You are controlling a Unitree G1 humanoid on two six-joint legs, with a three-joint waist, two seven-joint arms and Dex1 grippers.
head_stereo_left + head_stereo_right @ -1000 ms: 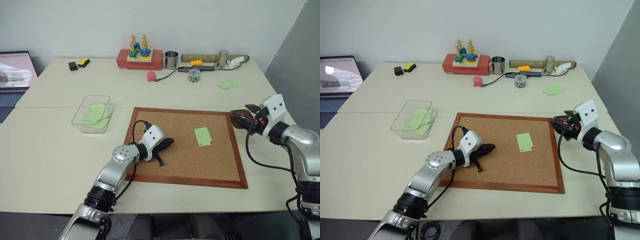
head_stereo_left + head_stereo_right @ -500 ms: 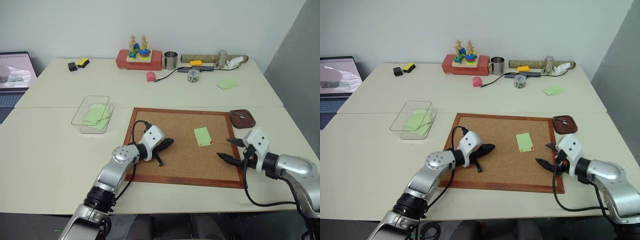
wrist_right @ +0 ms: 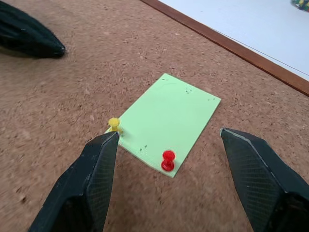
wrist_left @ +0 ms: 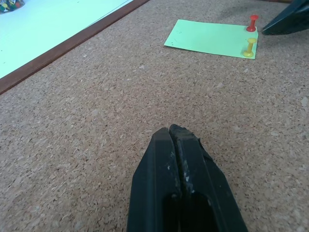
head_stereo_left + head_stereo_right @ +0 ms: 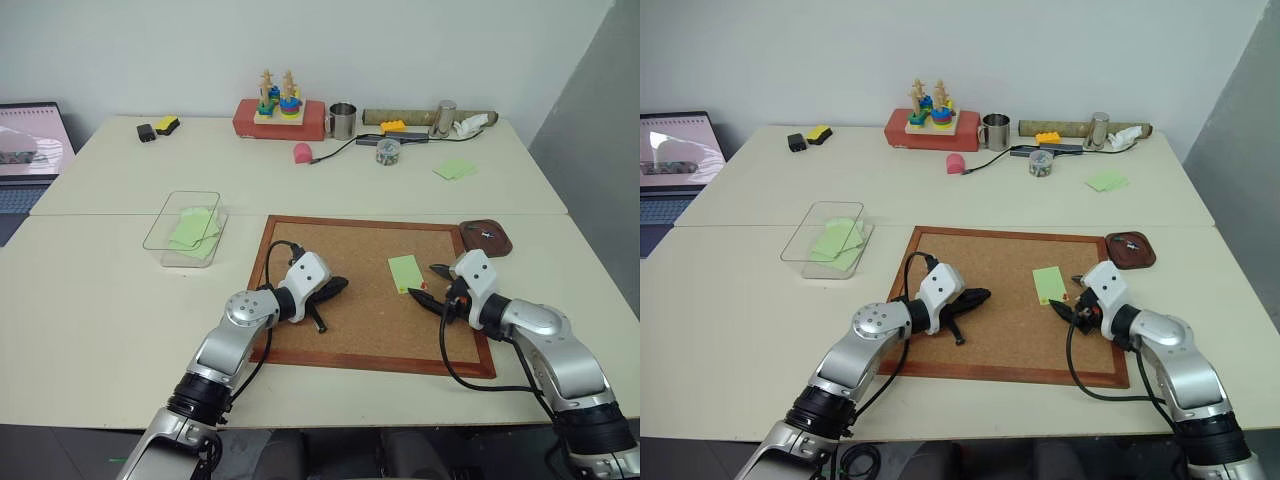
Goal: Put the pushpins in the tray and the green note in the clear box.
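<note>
Two cream-topped rectangular tables (image 5: 120, 300) stand pushed together edge to edge, their seam running across just behind a large cork pinboard with a reddish-brown wooden frame (image 5: 365, 365). Behind the far table rises a plain pale grey-white wall (image 5: 380, 50). To the right of the tables stands a darker grey panel (image 5: 600, 130). Light is even and soft, with faint shadows on the tabletops.

Bright, even indoor light, soft faint shadows, no glare, wrist views' near edges slightly blurred
</note>
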